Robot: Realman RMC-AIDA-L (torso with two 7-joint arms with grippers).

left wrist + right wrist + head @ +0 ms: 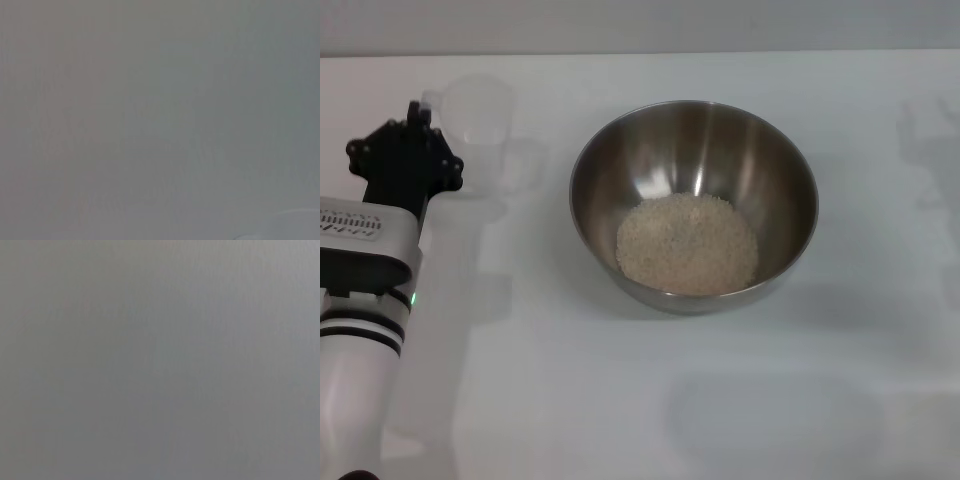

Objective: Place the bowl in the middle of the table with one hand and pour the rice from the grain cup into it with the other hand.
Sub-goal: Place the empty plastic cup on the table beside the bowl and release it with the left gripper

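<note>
Rice (687, 243) already piled in steel bowl (693, 205) mid-table (620, 400); clear grain cup (480, 112) upright far left, looks empty; left gripper (412, 140) shut at its handle, whether gripping it can't tell; right arm unseen

The bowl (693, 205) is seen mid-table (620, 400), with rice (687, 243) heaped inside. The cup (480, 112) is upright far left, by the left gripper (415, 125); can't tell if it is gripped.
</note>
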